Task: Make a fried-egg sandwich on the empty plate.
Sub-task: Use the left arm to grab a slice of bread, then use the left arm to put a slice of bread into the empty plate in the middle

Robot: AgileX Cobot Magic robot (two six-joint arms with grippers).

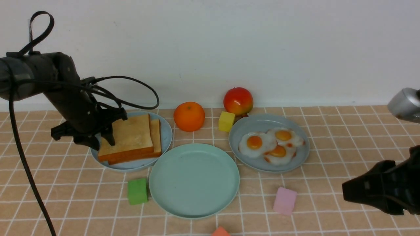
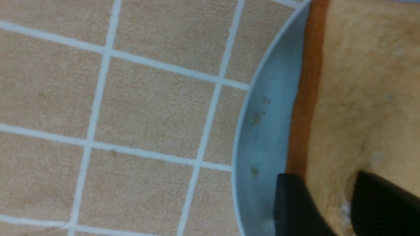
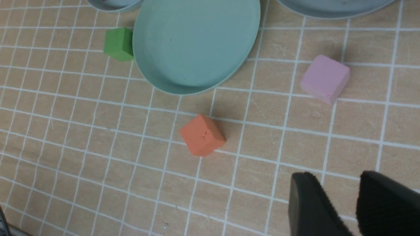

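Two toast slices lie stacked on a sky-blue plate (image 1: 165, 129) at the left; the top slice (image 1: 131, 134) covers most of the lower one (image 1: 157, 132). My left gripper (image 1: 102, 142) straddles the top slice's left edge. In the left wrist view one finger (image 2: 292, 203) is at the orange crust and the other presses the dented toast (image 2: 367, 82) from above, so the gripper (image 2: 328, 178) is closing on it. The empty plate (image 1: 193, 180) sits in the middle, mint green. The fried egg (image 1: 255, 143) with a plain white rim lies on the grey-blue plate (image 1: 259, 123). My right gripper (image 1: 346, 190) hovers open at the right.
Two eggs with red-spotted edges share the grey-blue plate. An orange (image 1: 189, 116), an apple (image 1: 238, 101) and a yellow cube (image 1: 226, 121) stand behind the plates. A green cube (image 1: 137, 191), a pink cube (image 1: 284, 200) and an orange cube (image 3: 201, 134) lie near the mint plate's front.
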